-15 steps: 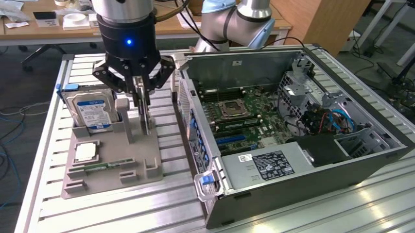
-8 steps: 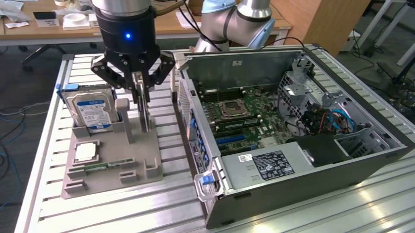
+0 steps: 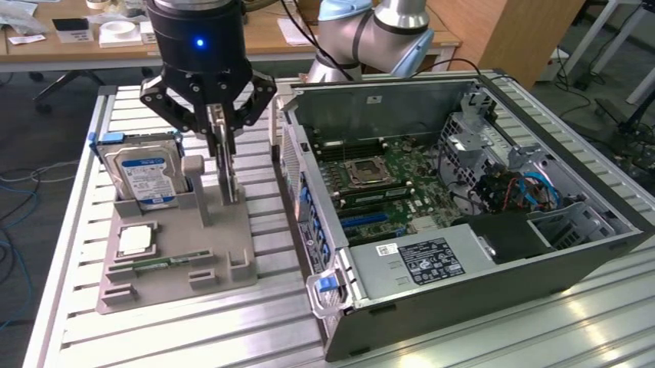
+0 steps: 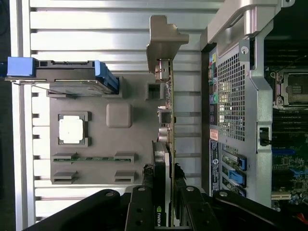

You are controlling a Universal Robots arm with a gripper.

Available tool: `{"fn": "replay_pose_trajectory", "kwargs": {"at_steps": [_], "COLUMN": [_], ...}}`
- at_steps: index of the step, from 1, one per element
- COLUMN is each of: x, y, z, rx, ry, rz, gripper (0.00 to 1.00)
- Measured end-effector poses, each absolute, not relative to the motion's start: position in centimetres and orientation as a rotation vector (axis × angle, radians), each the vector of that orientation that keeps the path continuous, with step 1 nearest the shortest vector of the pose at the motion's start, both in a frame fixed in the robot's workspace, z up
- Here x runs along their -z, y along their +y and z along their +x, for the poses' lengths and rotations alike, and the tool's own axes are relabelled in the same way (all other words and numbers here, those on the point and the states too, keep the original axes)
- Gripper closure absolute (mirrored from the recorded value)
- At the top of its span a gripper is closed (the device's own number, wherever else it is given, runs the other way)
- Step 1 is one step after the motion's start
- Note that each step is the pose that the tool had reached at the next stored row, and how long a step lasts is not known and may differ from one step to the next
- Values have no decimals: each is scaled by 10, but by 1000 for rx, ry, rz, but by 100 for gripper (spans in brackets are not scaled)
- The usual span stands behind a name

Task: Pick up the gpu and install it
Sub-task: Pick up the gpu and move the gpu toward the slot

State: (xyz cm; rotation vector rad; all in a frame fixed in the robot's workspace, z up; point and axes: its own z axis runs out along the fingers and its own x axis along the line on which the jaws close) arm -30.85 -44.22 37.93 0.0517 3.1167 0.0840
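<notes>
Gpu [image 3: 226, 165]: in the exterior view, stood on edge in the grey holder [image 3: 174, 261] on the desk [image 3: 153, 337], beside the hard drive [image 3: 146, 175], flat faces offered for a top grip. Pinched there by the claw [image 3: 221, 134]. In the wrist view, seen edge-on, clamped across both faces, silver bracket [image 4: 163, 41] left free, open computer case [image 4: 236, 96] just beside.

Gpu [image 4: 171, 120] green-edged, blk cooler [image 4: 160, 161], prob. silver bracket [image 4: 161, 38].
</notes>
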Motion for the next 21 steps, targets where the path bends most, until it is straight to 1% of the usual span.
{"fn": "replay_pose_trajectory", "kwargs": {"at_steps": [11, 21], "x": [-393, -396], "y": [-442, -442], "z": [-308, -308], "rx": [-84, -84], "ry": [3117, 3117], "rz": [52, 52], "gripper": [73, 73]}}
